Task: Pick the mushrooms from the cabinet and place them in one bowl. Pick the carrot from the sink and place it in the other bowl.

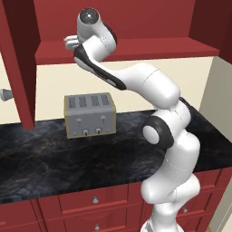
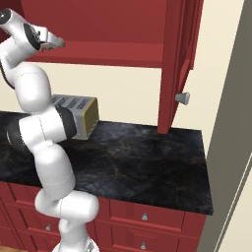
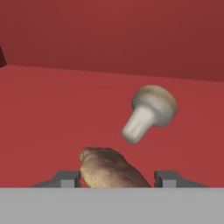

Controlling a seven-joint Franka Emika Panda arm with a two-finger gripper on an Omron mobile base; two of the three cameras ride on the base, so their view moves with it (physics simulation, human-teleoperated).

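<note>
My gripper (image 3: 117,178) reaches onto the shelf of the dark red cabinet (image 1: 145,49), seen high up in the left base view (image 1: 70,41) and the right base view (image 2: 58,43). A tan-brown mushroom (image 3: 109,168) lies between the two fingertips. The left fingertip (image 3: 66,178) is at its side, and a narrow gap shows before the right fingertip (image 3: 168,178). A second, paler mushroom (image 3: 151,111) lies on its side farther back on the shelf, stem pointing toward me. The bowls, carrot and sink are out of view.
A silver toaster (image 1: 89,114) stands on the dark marble counter (image 1: 90,158) below the shelf. The open cabinet door (image 2: 177,64) with its silver knob (image 2: 182,98) hangs to the right. Red drawers (image 1: 95,199) run under the counter.
</note>
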